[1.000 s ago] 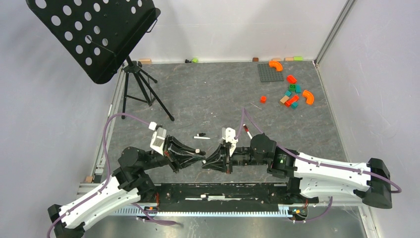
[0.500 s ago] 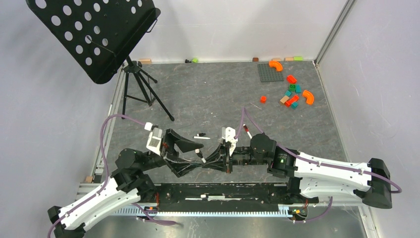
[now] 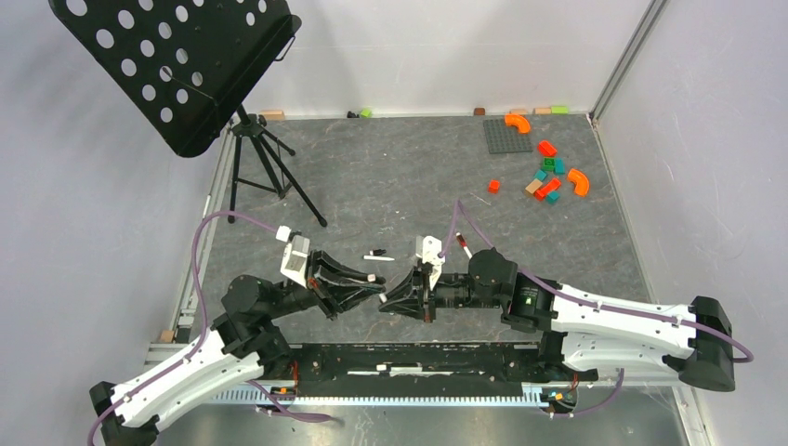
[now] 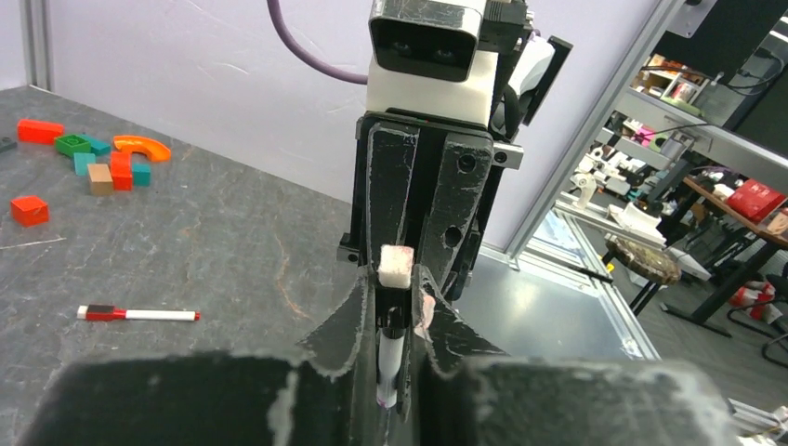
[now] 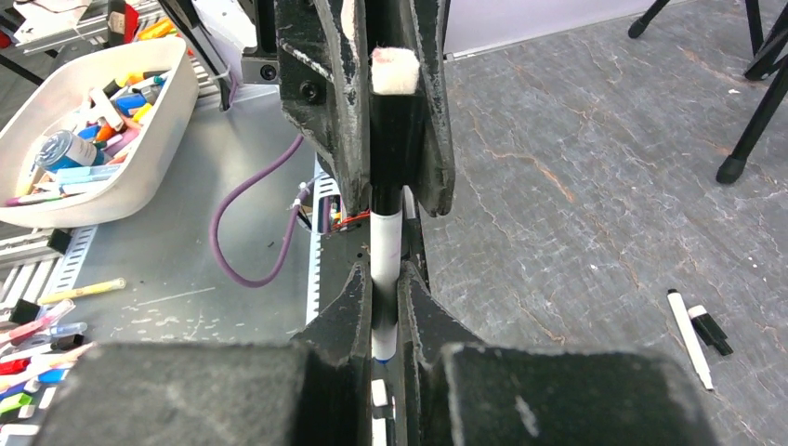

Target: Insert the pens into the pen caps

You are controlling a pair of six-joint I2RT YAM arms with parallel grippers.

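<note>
A white-barrelled pen (image 5: 386, 243) with a black middle section spans the gap between my two grippers, which meet tip to tip near the table's front. My right gripper (image 5: 384, 276) (image 3: 387, 301) is shut on one white end. My left gripper (image 4: 398, 308) (image 3: 375, 291) is shut on the other end (image 4: 390, 358). I cannot tell whether the black section is a cap. A second pen (image 5: 689, 327) lies on the table with a black pen cap (image 5: 711, 331) beside it. The red-ended pen (image 4: 139, 314) (image 3: 462, 244) lies by the right arm. A red cap is in view on it.
A black music stand on a tripod (image 3: 265, 167) fills the back left. Coloured toy blocks (image 3: 548, 177) and a grey baseplate (image 3: 506, 136) lie at the back right. A white bin of markers (image 5: 93, 121) sits off the table's front edge.
Half a second ago my left gripper stood wide open around the pen's end. It has now closed on it again. The right gripper and the pen have stayed in place.
</note>
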